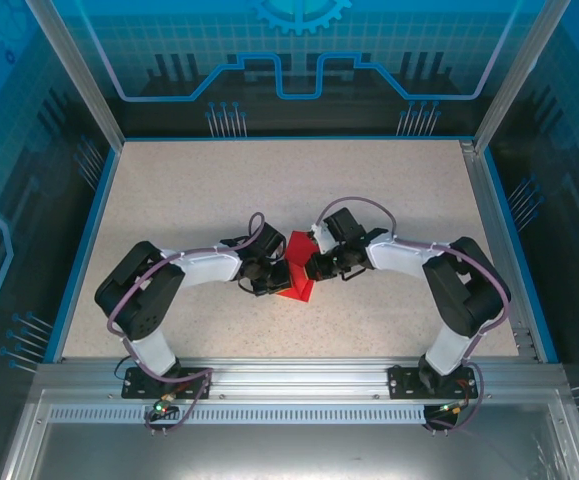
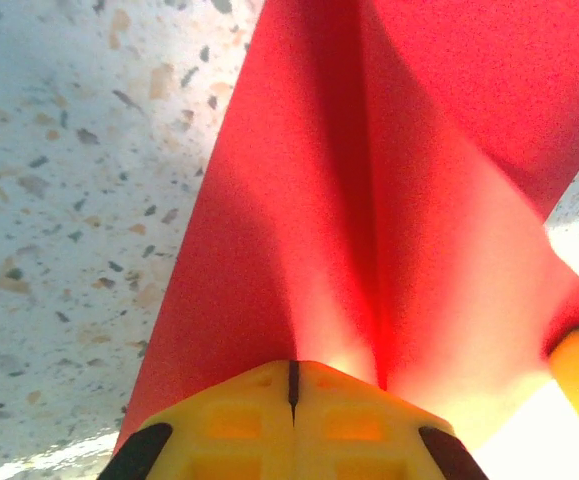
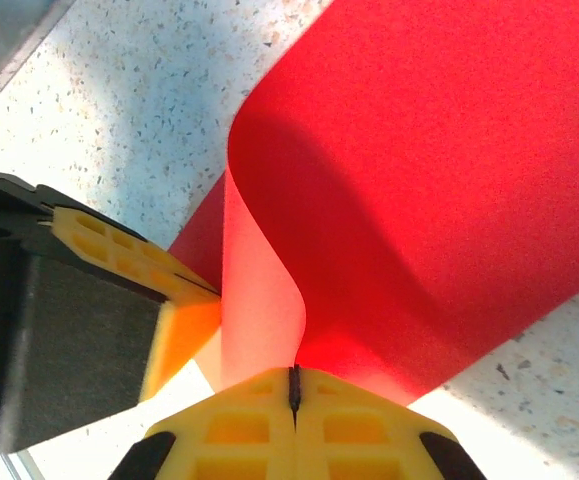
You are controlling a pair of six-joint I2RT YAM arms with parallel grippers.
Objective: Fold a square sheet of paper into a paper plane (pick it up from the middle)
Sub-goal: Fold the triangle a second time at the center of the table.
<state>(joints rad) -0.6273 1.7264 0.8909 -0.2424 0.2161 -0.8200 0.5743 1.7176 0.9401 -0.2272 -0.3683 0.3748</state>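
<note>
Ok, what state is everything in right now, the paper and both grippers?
square sheet of paper: bowed up into a soft ridge between the grippers, not pressed flat, no plane shape yet.
left gripper: shut, fingertips together, pinching the sheet.
right gripper: shut, pinching the sheet where it curls over.

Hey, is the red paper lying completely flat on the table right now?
No, the square sheet of paper curls up off the table into the right gripper, whose jaws are shut on it.
</note>
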